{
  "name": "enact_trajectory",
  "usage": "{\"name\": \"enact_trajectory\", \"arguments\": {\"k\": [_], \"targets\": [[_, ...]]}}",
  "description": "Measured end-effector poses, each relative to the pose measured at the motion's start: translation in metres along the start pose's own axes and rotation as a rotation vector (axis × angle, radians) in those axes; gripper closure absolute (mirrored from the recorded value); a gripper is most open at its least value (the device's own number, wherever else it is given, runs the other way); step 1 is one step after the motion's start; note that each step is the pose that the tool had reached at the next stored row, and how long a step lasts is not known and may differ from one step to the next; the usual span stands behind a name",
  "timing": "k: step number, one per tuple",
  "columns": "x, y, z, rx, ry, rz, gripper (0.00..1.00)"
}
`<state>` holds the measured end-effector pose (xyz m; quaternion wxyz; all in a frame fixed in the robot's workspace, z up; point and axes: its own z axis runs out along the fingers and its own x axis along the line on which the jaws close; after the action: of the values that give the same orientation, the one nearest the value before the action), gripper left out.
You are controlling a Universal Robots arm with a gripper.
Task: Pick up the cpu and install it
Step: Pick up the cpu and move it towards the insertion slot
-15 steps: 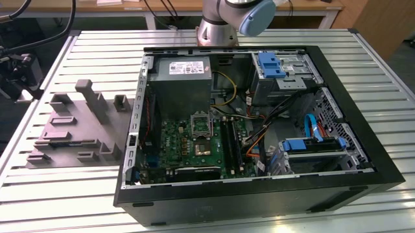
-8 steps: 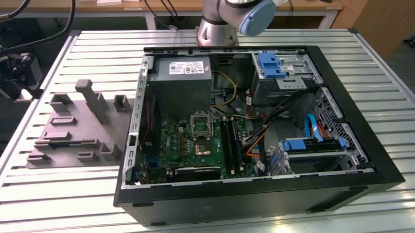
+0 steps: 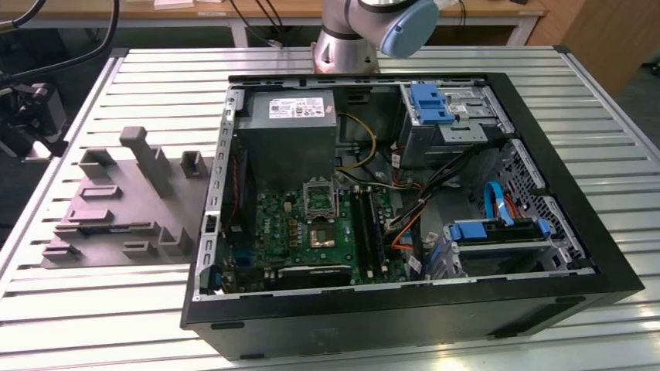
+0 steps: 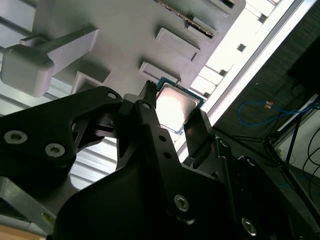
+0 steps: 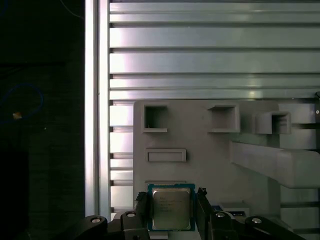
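In the air, clear of the grey fixture tray and out by the table rail, the gripper has its jaws pinching the cpu by two opposite sides. The pick looks done to me. It wants a gentle squeeze on the rim only, with the chip kept level and carried to the computer's socket. The cpu is a small flat square, its silvery lid catching glare, with a thin teal-green border around it.

Overhead glare whitens the cpu and the table slats.
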<state>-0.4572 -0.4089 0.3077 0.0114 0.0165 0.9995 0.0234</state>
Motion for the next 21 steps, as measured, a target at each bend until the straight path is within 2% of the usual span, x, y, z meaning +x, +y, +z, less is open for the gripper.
{"name": "enact_trajectory", "arguments": {"k": [21], "targets": [[-0.0001,0.0002,-0.0045,0.0000,0.0000,0.000,0.53]]}}
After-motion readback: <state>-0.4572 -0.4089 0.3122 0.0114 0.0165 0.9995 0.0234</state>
